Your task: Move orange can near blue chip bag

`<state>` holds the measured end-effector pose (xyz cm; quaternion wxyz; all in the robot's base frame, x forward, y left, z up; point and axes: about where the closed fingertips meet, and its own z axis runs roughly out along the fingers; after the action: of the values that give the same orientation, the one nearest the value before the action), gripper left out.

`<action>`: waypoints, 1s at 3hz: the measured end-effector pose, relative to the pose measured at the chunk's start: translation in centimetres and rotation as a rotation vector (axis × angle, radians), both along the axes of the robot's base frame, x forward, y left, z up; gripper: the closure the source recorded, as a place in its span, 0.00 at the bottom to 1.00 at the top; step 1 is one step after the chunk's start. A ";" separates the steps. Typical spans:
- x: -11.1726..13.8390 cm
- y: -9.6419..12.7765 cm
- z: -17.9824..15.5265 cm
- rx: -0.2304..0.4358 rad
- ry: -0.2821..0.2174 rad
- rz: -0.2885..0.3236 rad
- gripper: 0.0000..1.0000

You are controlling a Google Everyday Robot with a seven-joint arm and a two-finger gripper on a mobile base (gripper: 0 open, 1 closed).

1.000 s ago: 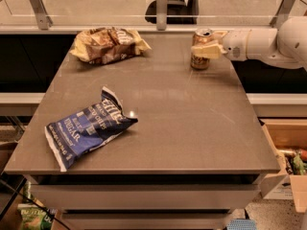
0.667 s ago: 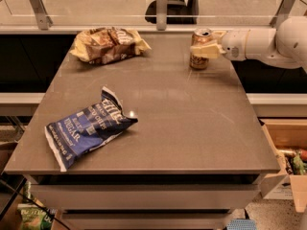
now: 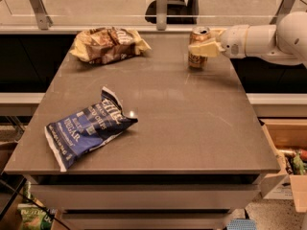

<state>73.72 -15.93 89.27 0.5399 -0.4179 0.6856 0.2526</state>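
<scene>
The orange can [image 3: 196,61] stands upright at the far right of the grey table [image 3: 201,128]. My gripper [image 3: 198,46] reaches in from the right on a white arm, and its pale fingers [image 3: 205,48] are closed around the can's middle. The blue chip bag [image 3: 88,128] lies flat near the front left of the table, well away from the can.
A tan-and-brown chip bag [image 3: 108,44] lies at the far left of the table. A glass rail with metal posts [image 3: 162,8] runs behind the table. An open cardboard box [image 3: 288,143] with items stands on the floor to the right.
The gripper and can have shifted very slightly to the left; the bags have not moved.
</scene>
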 end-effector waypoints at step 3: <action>-6.9 3.4 4.8 -0.014 -0.035 0.038 1.00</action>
<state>66.84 -12.53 94.03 0.5441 -0.4389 0.6698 0.2505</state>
